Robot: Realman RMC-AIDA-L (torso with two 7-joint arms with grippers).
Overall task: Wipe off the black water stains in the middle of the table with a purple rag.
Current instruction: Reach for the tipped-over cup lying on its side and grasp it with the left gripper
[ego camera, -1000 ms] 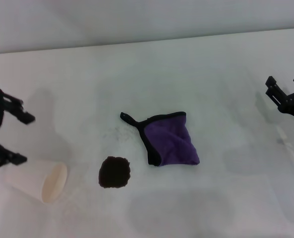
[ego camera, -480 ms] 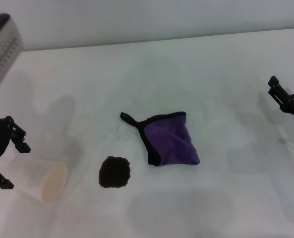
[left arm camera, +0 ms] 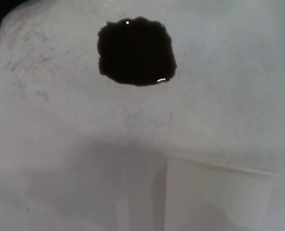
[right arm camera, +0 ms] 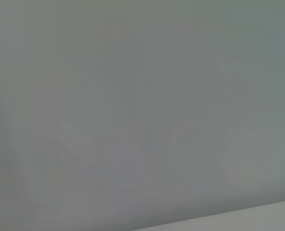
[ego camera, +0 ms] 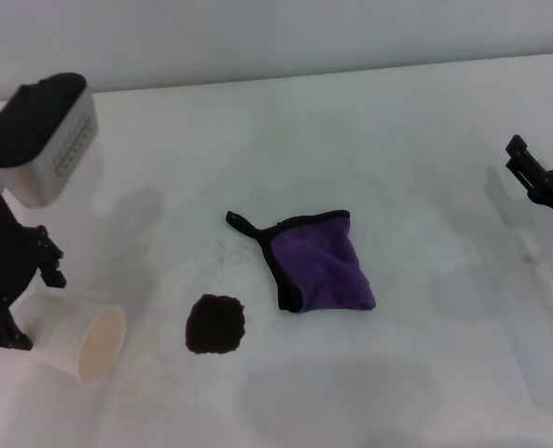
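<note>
The purple rag [ego camera: 324,266] lies crumpled in the middle of the table [ego camera: 397,121], its black loop pointing left. The black water stains [ego camera: 215,324] form one dark blotch just left of and nearer than the rag, and it shows again as the same blotch [left arm camera: 135,51] in the left wrist view. My left gripper [ego camera: 26,299] is open at the far left, by the closed end of a tipped paper cup [ego camera: 82,342]. My right gripper [ego camera: 543,159] hangs open at the far right edge, well away from the rag.
The white paper cup lies on its side, mouth toward the stain; its wall [left arm camera: 219,195] also shows in the left wrist view. Faint grey speckles [ego camera: 222,248] dot the table above the stain. The right wrist view shows only blank grey.
My left arm has swung in, its white wrist housing coming into view, and its gripper has dropped lower beside the cup. The right gripper has drifted slightly right. Rag, stain and cup have not moved.
</note>
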